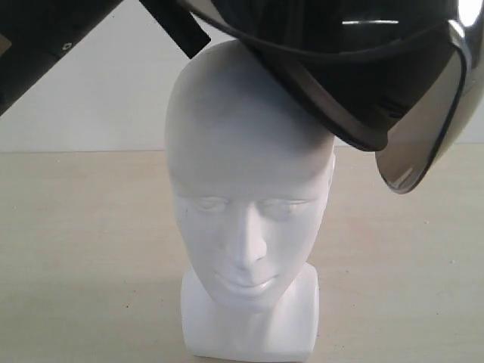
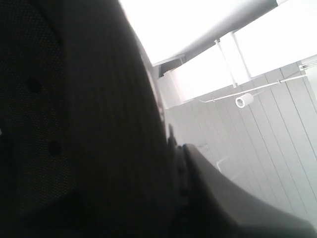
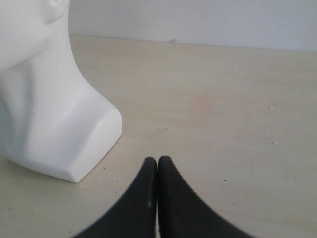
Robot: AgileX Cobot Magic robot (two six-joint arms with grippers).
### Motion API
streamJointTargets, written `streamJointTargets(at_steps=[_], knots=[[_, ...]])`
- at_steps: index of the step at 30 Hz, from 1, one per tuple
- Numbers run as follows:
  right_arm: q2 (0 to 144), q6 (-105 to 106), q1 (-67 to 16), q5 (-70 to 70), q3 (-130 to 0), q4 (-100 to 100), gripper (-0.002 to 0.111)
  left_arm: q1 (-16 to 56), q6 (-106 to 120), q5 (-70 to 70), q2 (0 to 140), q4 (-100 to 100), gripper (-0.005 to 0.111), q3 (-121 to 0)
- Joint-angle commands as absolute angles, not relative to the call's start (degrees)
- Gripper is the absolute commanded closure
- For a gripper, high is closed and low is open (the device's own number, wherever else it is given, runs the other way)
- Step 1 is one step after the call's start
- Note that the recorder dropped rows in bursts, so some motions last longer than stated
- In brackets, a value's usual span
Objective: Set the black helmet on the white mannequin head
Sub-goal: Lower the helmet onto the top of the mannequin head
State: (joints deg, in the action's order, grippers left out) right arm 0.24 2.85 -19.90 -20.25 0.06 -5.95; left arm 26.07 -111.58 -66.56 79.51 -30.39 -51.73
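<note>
1. Hanging tilted, the black helmet (image 1: 355, 45) meets the white mannequin head (image 1: 246, 174) at its crown, off toward the right arm's side, not yet seated.
2. The left gripper (image 2: 171, 144) seems to pinch its padded rim; one finger is hidden. The right gripper (image 3: 157, 163) is pressed together, empty, near the neck base.
3. The shell is probably stiff, slick and lopsided; the rim is the best hold, not the visor (image 1: 423, 128).

The mannequin head (image 1: 249, 189) stands upright on the worktop (image 1: 83, 249), mid-scene. The helmet (image 1: 340, 68) hangs tilted over its crown, toward the right of the exterior view, with its visor (image 1: 423, 128) lowest on that side. The right gripper (image 3: 157, 166) sits low over the worktop, near the head's neck base.
</note>
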Motion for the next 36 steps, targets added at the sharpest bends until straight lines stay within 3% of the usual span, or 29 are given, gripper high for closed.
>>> streamJointTargets(at_steps=[1, 14, 36], knots=[[0.00, 3.00, -20.02, -19.97, 0.00, -5.62, 0.108, 25.35, -111.90, -69.96, 78.09, -26.81, 0.102, -49.93], [0.00, 3.00, -20.02, -19.97, 0.00, -5.62, 0.108, 20.39, -114.49, -69.96, 77.86, -28.33, 0.102, -47.64], [0.00, 2.93, -20.02, -19.74, 0.00, -5.62, 0.108, 19.94, -112.55, -69.96, 81.13, -28.11, 0.102, -46.23]])
